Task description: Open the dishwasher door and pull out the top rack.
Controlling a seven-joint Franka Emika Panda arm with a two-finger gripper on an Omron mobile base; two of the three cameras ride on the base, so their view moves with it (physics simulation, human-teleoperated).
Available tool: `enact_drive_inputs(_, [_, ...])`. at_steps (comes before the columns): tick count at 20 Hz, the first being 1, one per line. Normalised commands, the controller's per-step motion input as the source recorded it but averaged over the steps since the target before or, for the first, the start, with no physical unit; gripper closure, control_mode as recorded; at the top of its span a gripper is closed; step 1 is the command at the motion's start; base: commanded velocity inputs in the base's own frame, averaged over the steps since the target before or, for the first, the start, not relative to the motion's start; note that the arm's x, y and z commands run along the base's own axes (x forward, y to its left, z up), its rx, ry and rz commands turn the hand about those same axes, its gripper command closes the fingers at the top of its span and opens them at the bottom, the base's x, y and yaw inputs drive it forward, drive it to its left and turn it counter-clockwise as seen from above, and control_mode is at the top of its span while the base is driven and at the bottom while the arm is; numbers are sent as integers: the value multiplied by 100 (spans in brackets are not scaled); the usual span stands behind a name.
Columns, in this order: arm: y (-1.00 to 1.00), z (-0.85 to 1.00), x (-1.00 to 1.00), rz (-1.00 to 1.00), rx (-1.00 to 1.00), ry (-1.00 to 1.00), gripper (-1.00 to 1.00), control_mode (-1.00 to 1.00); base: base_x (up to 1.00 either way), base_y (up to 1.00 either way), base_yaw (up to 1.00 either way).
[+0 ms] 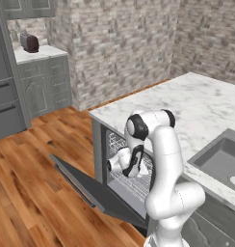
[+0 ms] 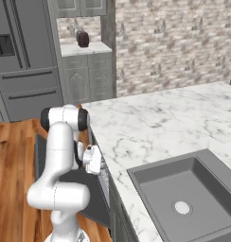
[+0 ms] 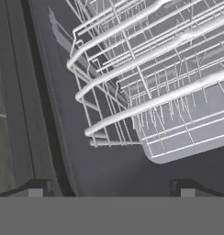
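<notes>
1. Dishwasher door (image 1: 90,185) hangs dropped open, a flat dark-grey panel sloping out and down toward 8 o'clock in the left base view, over the wood floor (image 1: 28,193).
2. From the right base view the dishwasher door (image 2: 40,156) shows as a dark slab at 7 o'clock, partly behind the white arm.
3. Top rack (image 1: 120,144) sits inside the cavity under the marble counter (image 1: 196,106), its pale wire grid visible just at 11 o'clock from the hand.
4. In the hand view the top rack (image 3: 150,78) fills the upper right, its thick front bars running from 8 o'clock up to 2 o'clock.
5. Gripper (image 3: 109,193) has its fingers spread wide; the two tips stand well apart at 6 o'clock, with nothing between them.
6. Gripper and rack do not touch; dark cavity shows between.
7. Sink (image 2: 183,198) lies in the counter at 5 o'clock of the right base view.
</notes>
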Motion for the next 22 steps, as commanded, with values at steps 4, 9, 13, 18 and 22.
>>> enact_drive_inputs(4, [-21,-14,31,1,2,-10,-100,-100,0,0,0])
enact_drive_inputs(9, [-15,-37,36,1,1,-8,-100,-100,0,0,0])
enact_drive_inputs(13, [-24,-22,33,0,6,-11,-100,-100,0,0,0])
enact_drive_inputs(18, [-33,-30,16,-3,20,-4,-100,-100,0,0,0])
enact_drive_inputs(22, [-48,-29,1,-16,37,0,-100,-100,0,0,0])
